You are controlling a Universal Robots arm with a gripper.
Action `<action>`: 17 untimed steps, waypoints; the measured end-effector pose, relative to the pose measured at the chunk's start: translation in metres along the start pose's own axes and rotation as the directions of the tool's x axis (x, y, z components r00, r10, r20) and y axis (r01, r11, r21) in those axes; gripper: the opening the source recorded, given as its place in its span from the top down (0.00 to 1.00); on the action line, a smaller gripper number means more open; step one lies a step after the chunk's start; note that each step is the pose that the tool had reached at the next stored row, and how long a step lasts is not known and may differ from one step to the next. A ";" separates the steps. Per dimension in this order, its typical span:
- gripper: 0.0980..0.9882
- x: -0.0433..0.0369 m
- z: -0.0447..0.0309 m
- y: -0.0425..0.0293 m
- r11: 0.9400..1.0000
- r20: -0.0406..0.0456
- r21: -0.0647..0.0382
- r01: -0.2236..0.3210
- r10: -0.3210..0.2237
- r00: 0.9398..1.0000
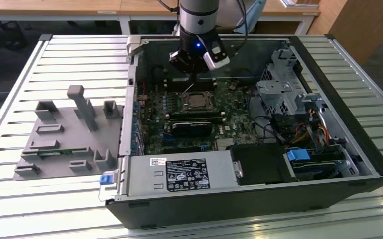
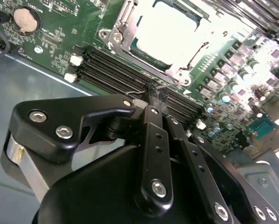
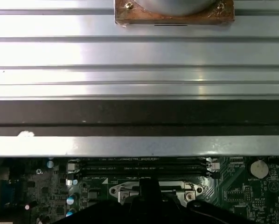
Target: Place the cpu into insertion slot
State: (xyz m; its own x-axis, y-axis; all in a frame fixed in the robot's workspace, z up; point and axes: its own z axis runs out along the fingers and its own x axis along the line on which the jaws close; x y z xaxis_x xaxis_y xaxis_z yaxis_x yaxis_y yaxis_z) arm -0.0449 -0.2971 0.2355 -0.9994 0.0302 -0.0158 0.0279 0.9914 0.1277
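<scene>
The cpu [image 1: 196, 101] is a bright silvery square lying flat inside the insertion slot [image 1: 185, 106] on the green motherboard, in the open computer case. In the second wrist view the cpu [image 2: 170, 30] sits within the slot's metal frame [image 2: 118, 35]. My gripper [image 1: 190, 75] hangs just behind the slot, over the memory slots. Its fingers [image 2: 151, 121] are shut together, and a thin wire lever [image 2: 137, 92] of the slot crosses their tips. The first wrist view has the slot frame [image 3: 125, 189] partly behind my gripper [image 3: 149, 186].
Long black memory slots [image 2: 111, 65] run beside the insertion slot. A black card [image 1: 192, 128], the power supply [image 1: 178, 175] and a drive cage [image 1: 281, 94] crowd the case. A grey fixture tray [image 1: 68, 134] lies on the slatted table at the exterior view's left.
</scene>
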 end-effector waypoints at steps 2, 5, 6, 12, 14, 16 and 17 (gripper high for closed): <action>0.99 -0.0018 0.0025 0.0001 1.000 0.000 0.000 0.000 0.000 1.000; 0.99 -0.0049 0.0056 0.0002 1.000 0.000 0.001 0.000 0.000 1.000; 0.99 -0.0058 0.0065 0.0002 1.000 0.000 0.001 0.000 0.000 1.000; 0.99 -0.0138 0.0109 0.0004 1.000 0.000 0.002 0.000 0.000 1.000; 0.99 -0.0163 0.0123 0.0006 1.000 0.000 0.002 0.000 0.000 1.000; 0.99 -0.0176 0.0134 0.0008 1.000 0.000 0.003 0.000 0.000 1.000; 0.99 -0.0184 0.0138 0.0009 1.000 0.000 0.003 0.000 0.000 1.000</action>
State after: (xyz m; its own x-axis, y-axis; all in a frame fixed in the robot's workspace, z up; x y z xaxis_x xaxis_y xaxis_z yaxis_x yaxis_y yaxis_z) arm -0.0262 -0.2950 0.2222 -0.9994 0.0302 -0.0158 0.0280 0.9918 0.1250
